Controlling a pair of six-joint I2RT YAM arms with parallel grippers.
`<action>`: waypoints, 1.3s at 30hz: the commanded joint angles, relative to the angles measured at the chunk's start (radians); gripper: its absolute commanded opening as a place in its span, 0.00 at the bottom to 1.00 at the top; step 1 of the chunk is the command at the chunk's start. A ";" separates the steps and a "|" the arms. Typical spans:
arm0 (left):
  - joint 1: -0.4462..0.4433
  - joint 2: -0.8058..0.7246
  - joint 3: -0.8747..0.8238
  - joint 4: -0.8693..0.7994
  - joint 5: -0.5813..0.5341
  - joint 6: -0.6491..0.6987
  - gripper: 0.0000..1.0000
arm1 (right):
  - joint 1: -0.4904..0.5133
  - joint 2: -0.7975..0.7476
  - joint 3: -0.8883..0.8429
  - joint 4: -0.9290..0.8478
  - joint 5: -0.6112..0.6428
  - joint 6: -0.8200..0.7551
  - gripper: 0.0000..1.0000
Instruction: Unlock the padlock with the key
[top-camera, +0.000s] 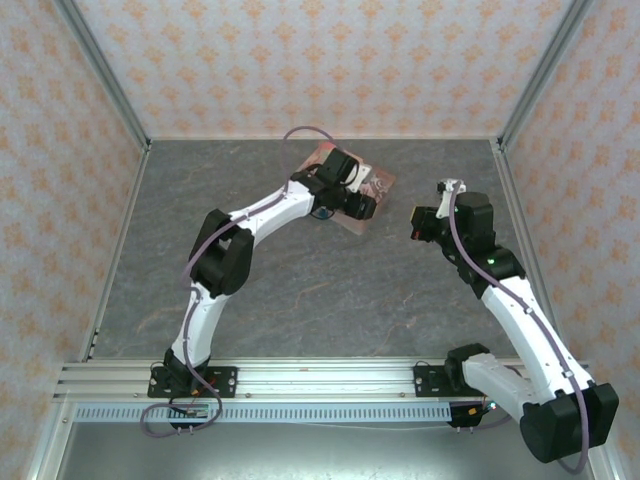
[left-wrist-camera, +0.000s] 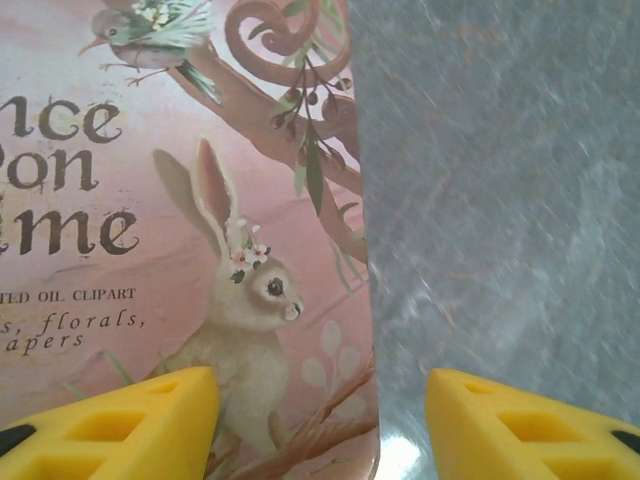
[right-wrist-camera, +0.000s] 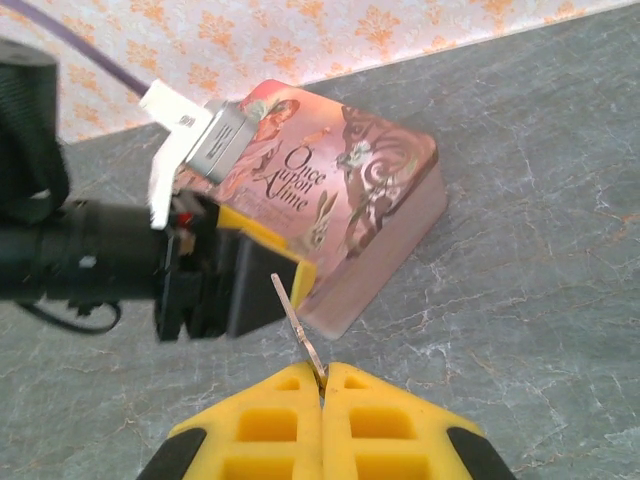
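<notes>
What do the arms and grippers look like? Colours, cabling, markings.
Left arm and right arm: white link shells, black joint housings. A purple cable runs along each. Small green light on the right arm. Left gripper and right gripper: black bodies, yellow wedge-shaped fingers with rectangular cut-outs.

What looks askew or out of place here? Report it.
The key leans sideways out of the shut right gripper, pinched at its very end. The pink tin sits diagonal on the table.
</notes>
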 joint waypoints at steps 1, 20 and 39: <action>-0.036 -0.061 -0.122 0.007 0.003 -0.047 0.57 | -0.016 0.001 0.006 -0.020 -0.013 0.021 0.00; -0.134 -0.077 -0.231 0.224 0.019 -0.182 0.57 | -0.028 0.012 0.018 -0.030 0.023 0.049 0.00; 0.000 -0.516 -0.585 0.473 -0.100 -0.189 0.70 | -0.047 0.160 -0.060 0.199 -0.220 0.208 0.00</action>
